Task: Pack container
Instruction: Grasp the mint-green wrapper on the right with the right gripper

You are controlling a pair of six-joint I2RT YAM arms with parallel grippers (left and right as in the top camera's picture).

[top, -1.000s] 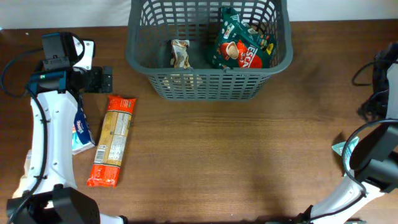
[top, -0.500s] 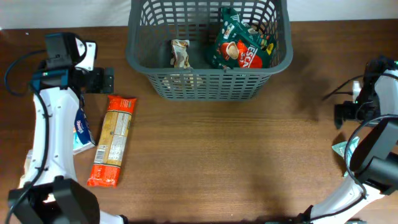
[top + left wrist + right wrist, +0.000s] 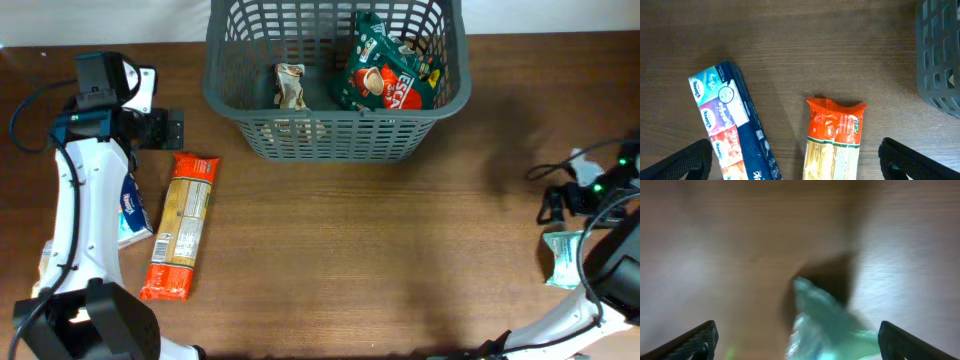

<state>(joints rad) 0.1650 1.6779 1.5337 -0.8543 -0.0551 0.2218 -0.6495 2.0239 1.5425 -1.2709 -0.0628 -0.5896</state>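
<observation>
Container, a large dark grey plastic lattice-sided basket, is sitting at the far middle of the brown wooden table, holding a small beige packet and a green foil bag with a red label. Left gripper is hovering, fingers spread and empty, just beyond a long orange pasta packet lying beside a blue tissue pack. Right gripper, jaws likewise parted, is hanging close to a blurred pale teal packet near the table's right edge.

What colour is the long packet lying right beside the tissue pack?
Orange-red ends, yellowish middle; the long packet shows best in the overhead view.
</observation>
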